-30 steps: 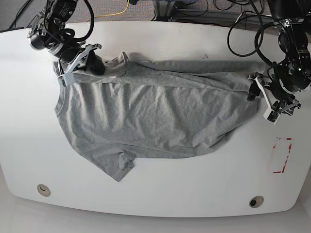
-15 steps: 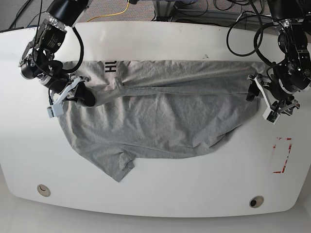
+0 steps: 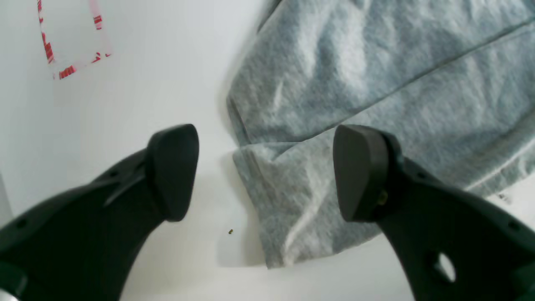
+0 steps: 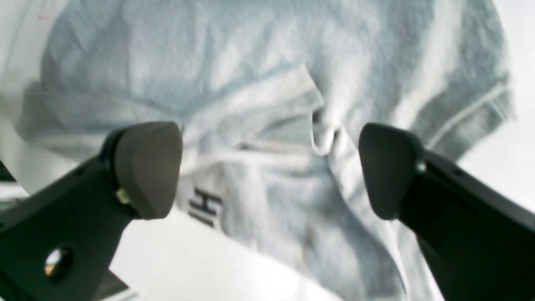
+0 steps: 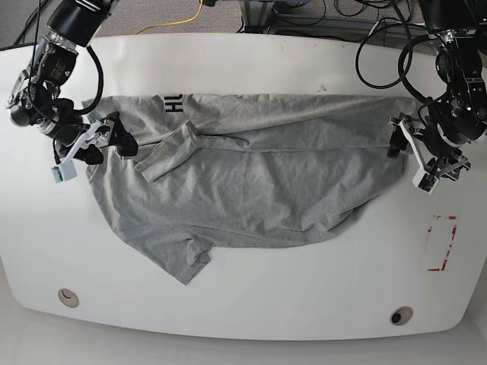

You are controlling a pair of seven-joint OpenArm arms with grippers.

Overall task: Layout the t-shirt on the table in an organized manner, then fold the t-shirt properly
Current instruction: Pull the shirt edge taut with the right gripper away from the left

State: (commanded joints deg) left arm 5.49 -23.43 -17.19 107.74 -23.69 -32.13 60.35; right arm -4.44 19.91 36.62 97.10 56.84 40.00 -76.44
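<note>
The grey t-shirt (image 5: 251, 182) lies spread but wrinkled across the white table (image 5: 251, 296), with its black lettering (image 5: 173, 103) at the back left and a sleeve (image 5: 169, 150) flopped over the chest. My right gripper (image 5: 103, 146) hovers open at the shirt's left edge. In its wrist view, the right gripper (image 4: 267, 167) is wide apart above bunched cloth (image 4: 267, 62) and the lettering (image 4: 205, 205). My left gripper (image 5: 411, 156) is open at the shirt's right end. Its wrist view shows the left gripper (image 3: 267, 175) straddling a folded shirt corner (image 3: 288, 196) without touching it.
A red dashed rectangle mark (image 5: 441, 243) lies on the table at the right, also visible as the mark (image 3: 71, 42) in the left wrist view. Two round grommet holes (image 5: 68, 297) (image 5: 401, 315) sit near the front edge. Black cables (image 5: 380, 53) hang behind the right arm.
My right gripper swung from the back left corner down and out to the left, pulling the shirt's top layer over so the lettering shows, then let go. The left arm stayed still.
</note>
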